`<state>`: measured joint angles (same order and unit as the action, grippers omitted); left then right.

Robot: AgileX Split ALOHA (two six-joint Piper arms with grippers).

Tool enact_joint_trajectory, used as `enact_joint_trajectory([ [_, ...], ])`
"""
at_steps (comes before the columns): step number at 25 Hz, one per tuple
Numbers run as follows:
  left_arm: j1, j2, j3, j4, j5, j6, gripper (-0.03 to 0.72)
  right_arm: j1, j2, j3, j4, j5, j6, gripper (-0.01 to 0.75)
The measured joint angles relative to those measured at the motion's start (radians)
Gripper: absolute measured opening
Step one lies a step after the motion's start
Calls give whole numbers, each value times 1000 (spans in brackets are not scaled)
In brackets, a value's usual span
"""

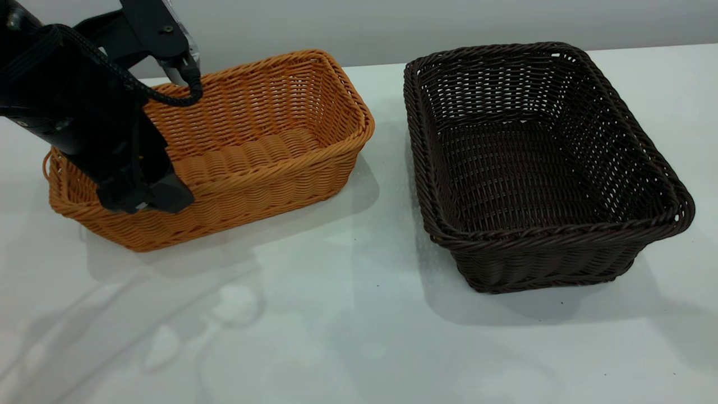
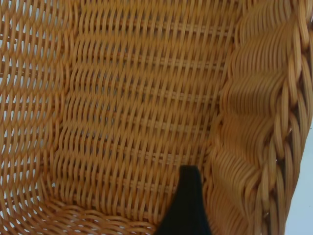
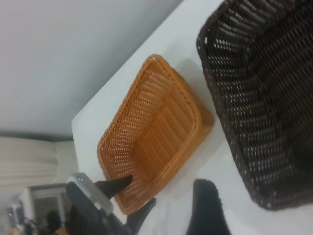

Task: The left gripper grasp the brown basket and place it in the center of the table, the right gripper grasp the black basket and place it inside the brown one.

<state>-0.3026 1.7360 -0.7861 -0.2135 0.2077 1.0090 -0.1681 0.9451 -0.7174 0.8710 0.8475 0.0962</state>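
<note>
The brown basket (image 1: 263, 140) stands on the white table (image 1: 348, 325) at the left. The black basket (image 1: 538, 168) stands to its right, a gap between them. My left gripper (image 1: 148, 197) is above the brown basket's left near corner. It is open and hovers above the near wall. The right wrist view shows this from afar: the left gripper (image 3: 131, 197), the brown basket (image 3: 156, 132) and the black basket (image 3: 259, 98). My right gripper (image 3: 254, 215) hovers above the table, apart from both baskets, open and empty.
A pale wall runs behind the table's far edge (image 1: 381, 64). Bare tabletop lies in front of both baskets and in the gap between them (image 1: 390, 168).
</note>
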Motion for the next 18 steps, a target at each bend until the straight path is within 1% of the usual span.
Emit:
enact_joint_trajectory([
  [6,0,0,0,-42,-6,-1,563,5,15,166,48,-124,197,454],
  [9,-13,0,0,-42,-7,-2,563,40,30,237,88,-165,234,454],
  [13,-50,0,0,-40,-9,17,563,128,79,255,95,-240,298,454],
  [16,-75,0,0,-39,-9,20,563,219,143,255,95,-306,350,454],
  [18,-75,0,0,-37,-8,20,563,291,187,251,97,-356,380,454],
])
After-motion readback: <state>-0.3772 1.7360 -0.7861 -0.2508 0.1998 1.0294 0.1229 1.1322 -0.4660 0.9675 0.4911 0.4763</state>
